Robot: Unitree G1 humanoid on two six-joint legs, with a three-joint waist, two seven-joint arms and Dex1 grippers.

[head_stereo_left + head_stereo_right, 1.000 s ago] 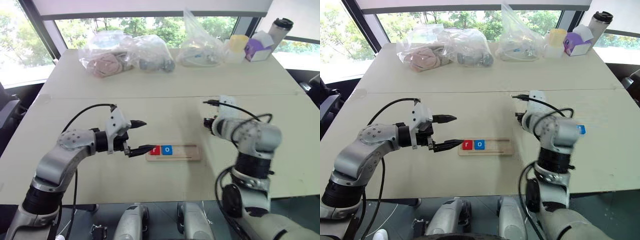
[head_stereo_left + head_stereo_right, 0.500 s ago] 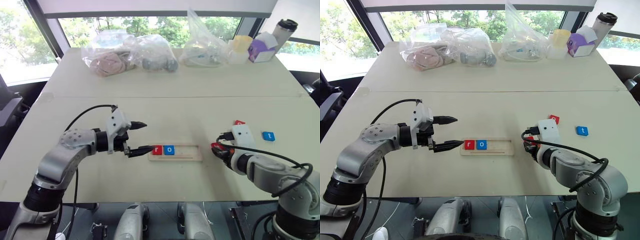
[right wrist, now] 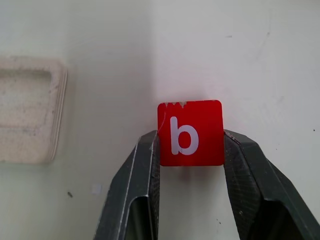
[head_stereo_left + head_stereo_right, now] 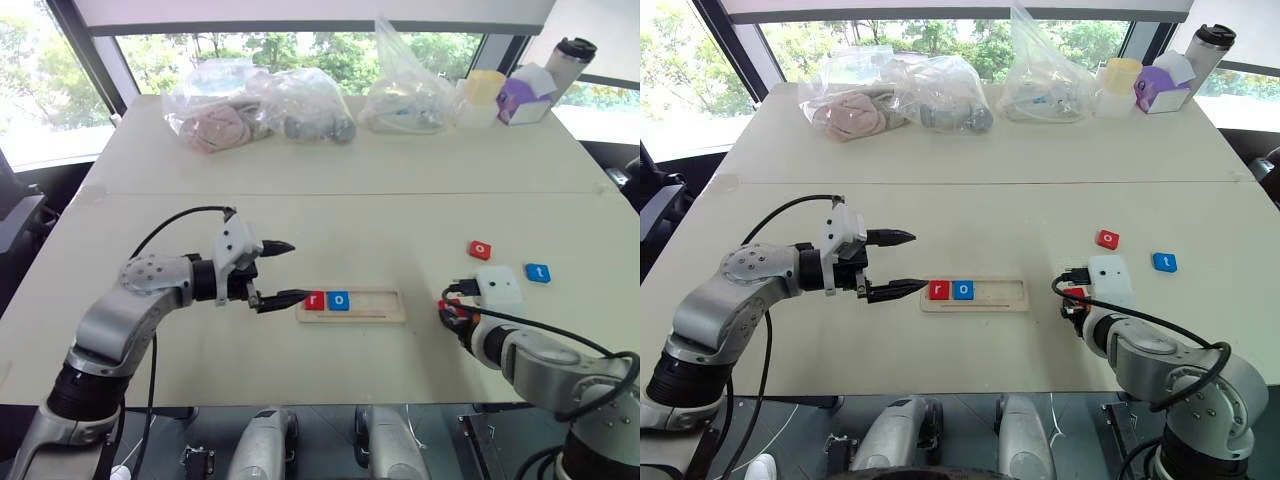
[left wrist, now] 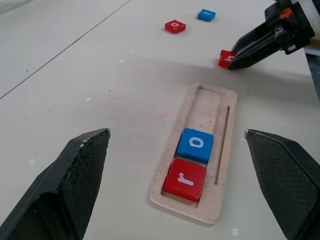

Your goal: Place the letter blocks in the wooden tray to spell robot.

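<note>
Since a second ago our right gripper has drawn back toward us, jaws clamped on the red b block just beyond the wooden tray's 3 o'clock end. Red r and blue o sit at its 9 o'clock end. Our left gripper hovers there, jaws wide, empty. Red o and blue t lie on the counter.

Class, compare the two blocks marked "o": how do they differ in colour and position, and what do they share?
The blue o block sits inside the wooden tray, touching the red r block. The red o block lies loose on the table, away from the tray. Both are flat squares bearing a white "o".
</note>
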